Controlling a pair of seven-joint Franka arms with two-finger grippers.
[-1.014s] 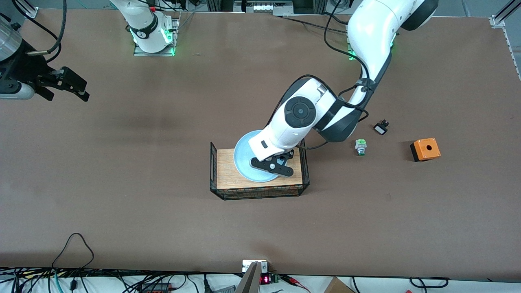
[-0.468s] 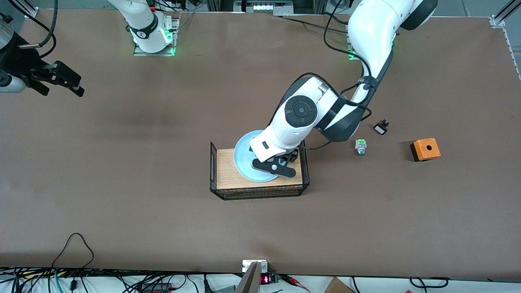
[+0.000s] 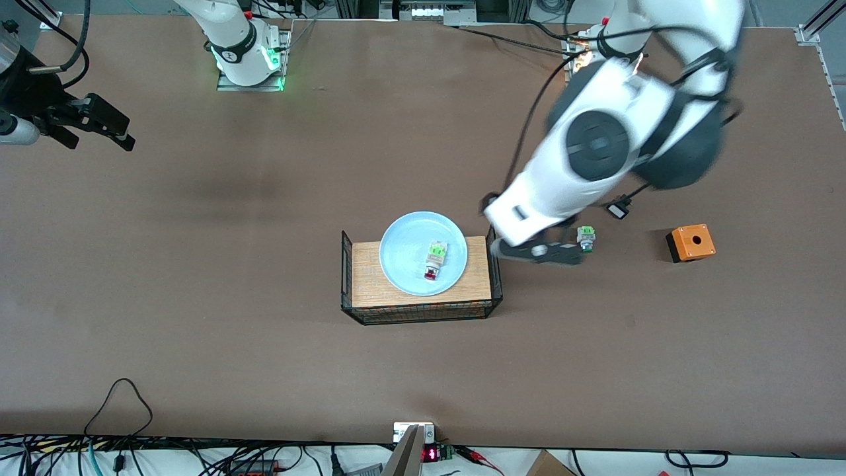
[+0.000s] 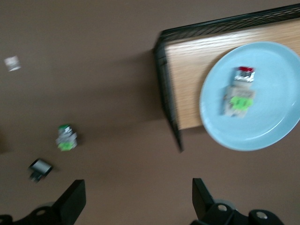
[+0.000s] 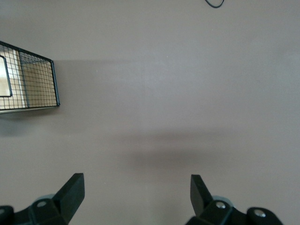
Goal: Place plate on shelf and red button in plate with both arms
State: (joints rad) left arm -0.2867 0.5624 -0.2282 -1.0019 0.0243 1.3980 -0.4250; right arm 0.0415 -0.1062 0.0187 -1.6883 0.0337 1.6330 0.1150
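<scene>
The pale-blue plate [image 3: 404, 246] lies on a wooden board in a black wire basket [image 3: 345, 281] at mid-table. The red button [image 3: 435, 259] lies on its side on the plate, red tip toward the front camera. My left gripper [image 3: 538, 252] is open and empty, up over the bare table between the basket and the green-tipped switch [image 3: 585, 238]. The left wrist view shows the plate [image 4: 267, 129], the red button [image 4: 240, 91] on it and my open left gripper [image 4: 139, 206]. My right gripper [image 3: 122, 132] waits open and empty at the right arm's end of the table; its wrist view [image 5: 136, 201] shows bare table.
A small black part [image 3: 618, 209] and an orange box with a hole [image 3: 691, 242] sit toward the left arm's end. The left wrist view shows the green-tipped switch [image 4: 66, 137] and the black part [image 4: 41, 167]. The basket's corner [image 5: 28, 79] shows in the right wrist view.
My left gripper has lifted off the plate and swung toward the left arm's end, uncovering the red button lying on the plate. My right gripper drifted slightly outward.
</scene>
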